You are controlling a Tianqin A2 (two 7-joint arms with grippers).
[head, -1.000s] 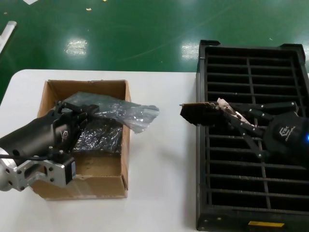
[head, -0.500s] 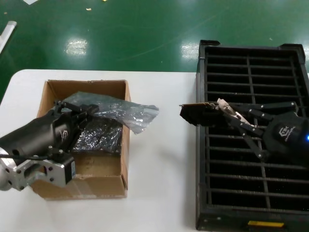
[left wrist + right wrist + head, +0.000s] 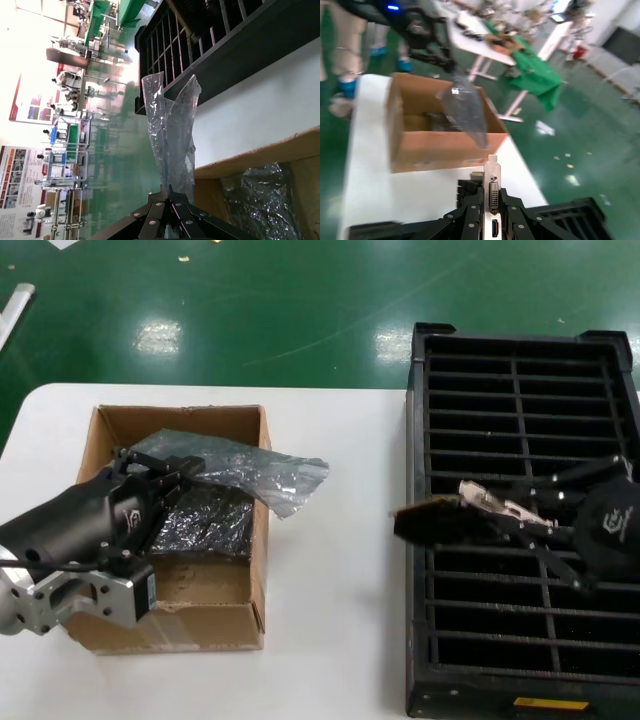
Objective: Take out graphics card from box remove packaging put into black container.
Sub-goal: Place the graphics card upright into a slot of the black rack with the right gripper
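Observation:
My right gripper (image 3: 508, 514) is shut on the graphics card (image 3: 437, 520), a dark board with a silvery bracket. It holds the card above the left edge of the black container (image 3: 520, 358). In the right wrist view the fingers (image 3: 470, 210) clamp the card's bracket (image 3: 493, 175) on both sides. My left gripper (image 3: 184, 472) hovers over the brown box (image 3: 108, 426), shut on the packaging (image 3: 252, 472), a smoky film bag draped across the box's right wall. From the left wrist the packaging (image 3: 172, 125) hangs out past that gripper (image 3: 167, 190).
A glossy dark film bundle (image 3: 206, 520) lies inside the box. White tabletop (image 3: 330, 570) separates box and container. A yellow label (image 3: 550, 704) marks the container's near wall. Green floor lies beyond the table's far edge.
My right gripper has carried the graphics card nearer to me and slightly right along the container's left edge. The left gripper and packaging have stayed where they were.

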